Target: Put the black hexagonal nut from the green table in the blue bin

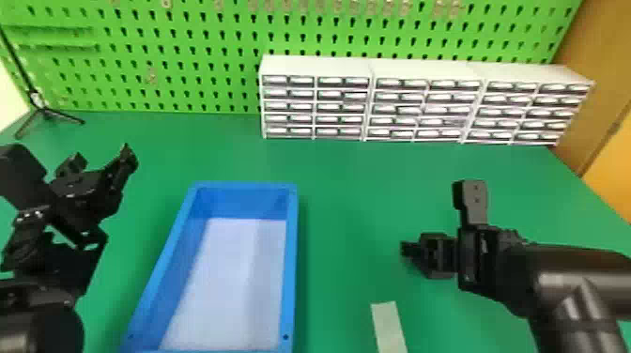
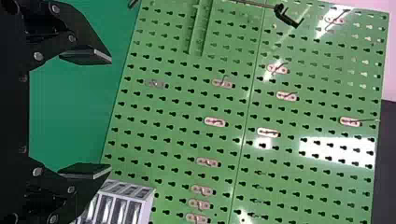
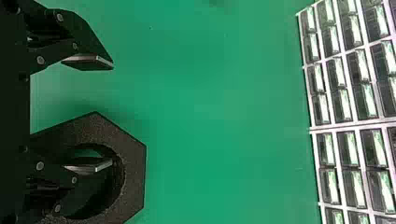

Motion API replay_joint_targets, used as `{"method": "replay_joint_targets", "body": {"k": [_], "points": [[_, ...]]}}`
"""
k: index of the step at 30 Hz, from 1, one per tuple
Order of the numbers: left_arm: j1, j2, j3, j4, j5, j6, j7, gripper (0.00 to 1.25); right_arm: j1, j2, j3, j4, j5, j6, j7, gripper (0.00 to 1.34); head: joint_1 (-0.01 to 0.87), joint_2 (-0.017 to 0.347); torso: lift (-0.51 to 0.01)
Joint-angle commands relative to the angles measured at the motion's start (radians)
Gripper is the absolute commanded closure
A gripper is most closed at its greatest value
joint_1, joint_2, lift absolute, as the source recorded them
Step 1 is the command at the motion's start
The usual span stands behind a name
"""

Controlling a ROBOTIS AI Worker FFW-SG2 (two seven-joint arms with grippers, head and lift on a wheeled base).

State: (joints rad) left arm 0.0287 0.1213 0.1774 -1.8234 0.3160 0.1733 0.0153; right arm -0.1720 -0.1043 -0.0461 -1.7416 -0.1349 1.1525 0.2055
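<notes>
Over the right half of the green table point(image 1: 347, 188), my right gripper point(image 1: 439, 218) stands open. In the right wrist view the black hexagonal nut point(image 3: 134, 172) lies beside and partly behind that gripper point(image 3: 112, 114); one finger overlaps the nut's round hole, the other is off the nut. Whether that finger is in the hole or above it, I cannot tell. The blue bin point(image 1: 291, 263) stands left of centre with a pale, bare bottom. My left gripper point(image 1: 103, 159) is parked left of the bin; in its wrist view the gripper point(image 2: 111, 114) is open and holds nothing.
White drawer cabinets point(image 1: 314, 65) line the table's back right, before a green pegboard point(image 1: 188, 65). A pale strip point(image 1: 388, 326) lies near the front, between bin and right arm. A thin black tripod point(image 1: 44, 112) stands at the back left.
</notes>
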Motion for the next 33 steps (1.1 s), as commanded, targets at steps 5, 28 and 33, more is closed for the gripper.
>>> {"method": "replay_joint_targets", "body": {"k": [5,28,33], "points": [[-0.001,0.000,-0.003,0.001,0.000,0.003,0.000,0.43,-0.001,0.000,0.000,0.022,0.000,-0.017,0.000,0.53,0.692,0.008,-0.097],[-0.001,0.000,-0.007,0.001,0.005,0.011,0.000,0.43,0.011,-0.005,0.011,0.074,0.009,-0.048,0.000,0.52,0.692,0.008,-0.097],[-0.001,0.000,-0.009,0.001,0.005,0.011,0.000,0.43,0.011,-0.005,0.014,0.082,0.011,-0.056,0.000,0.52,0.692,0.008,-0.097]]}}
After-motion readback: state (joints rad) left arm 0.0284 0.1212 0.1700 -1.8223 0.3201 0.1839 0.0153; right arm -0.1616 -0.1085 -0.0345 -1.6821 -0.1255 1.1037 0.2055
